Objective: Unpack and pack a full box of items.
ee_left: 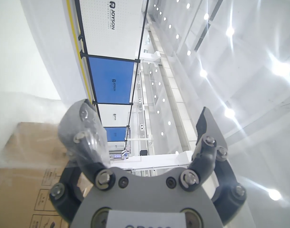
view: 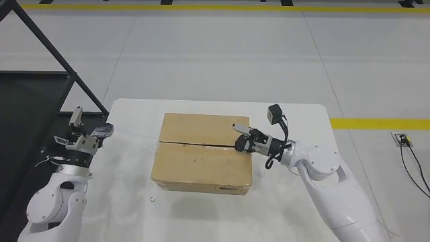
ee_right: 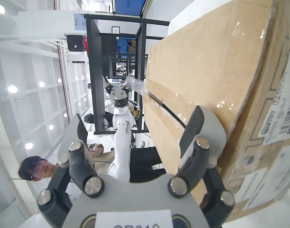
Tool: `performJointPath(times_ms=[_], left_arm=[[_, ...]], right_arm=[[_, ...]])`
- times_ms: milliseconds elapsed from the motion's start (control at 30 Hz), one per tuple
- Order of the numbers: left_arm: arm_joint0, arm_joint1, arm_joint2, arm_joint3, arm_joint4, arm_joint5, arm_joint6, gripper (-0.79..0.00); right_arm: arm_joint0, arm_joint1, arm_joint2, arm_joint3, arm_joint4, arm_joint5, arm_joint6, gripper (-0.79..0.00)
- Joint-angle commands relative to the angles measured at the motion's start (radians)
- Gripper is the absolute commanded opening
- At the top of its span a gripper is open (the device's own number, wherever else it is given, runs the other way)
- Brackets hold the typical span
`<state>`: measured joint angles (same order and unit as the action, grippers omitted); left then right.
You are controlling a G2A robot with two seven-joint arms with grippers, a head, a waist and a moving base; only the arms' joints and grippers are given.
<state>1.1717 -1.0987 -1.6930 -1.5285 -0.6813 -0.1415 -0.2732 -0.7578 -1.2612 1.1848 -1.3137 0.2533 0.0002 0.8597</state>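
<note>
Cardboard box, R claw wide open, finger against top

The box sits on the middle of the table. The left gripper is well apart to the box's left, and the right gripper is at the box's right edge, beside its top seam.

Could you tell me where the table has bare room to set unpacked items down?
Bare table lies between the box and the left gripper, and along the near edge in front of the box. The box's right side is crowded by the right gripper and its arm.
</note>
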Motion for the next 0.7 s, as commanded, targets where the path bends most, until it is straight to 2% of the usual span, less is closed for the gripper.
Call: performJointPath(times_ms=[0, 367, 667], left_arm=[[0.012, 0.000, -0.014, -0.033, -0.002, 0.002, 0.005, 0.000], [0.060, -0.001, -0.059, -0.196, -0.001, 0.027, 0.025, 0.000], [0.052, -0.005, -0.055, -0.286, 0.004, 0.065, 0.052, 0.000]], right_arm=[[0.000, 0.001, -0.003, -0.003, -0.004, 0.007, 0.001, 0.000], [0.003, 0.002, -0.009, -0.007, -0.002, 0.022, -0.006, 0.000], [-0.012, 0.008, 0.000, -0.022, -0.006, 0.037, -0.007, 0.000]])
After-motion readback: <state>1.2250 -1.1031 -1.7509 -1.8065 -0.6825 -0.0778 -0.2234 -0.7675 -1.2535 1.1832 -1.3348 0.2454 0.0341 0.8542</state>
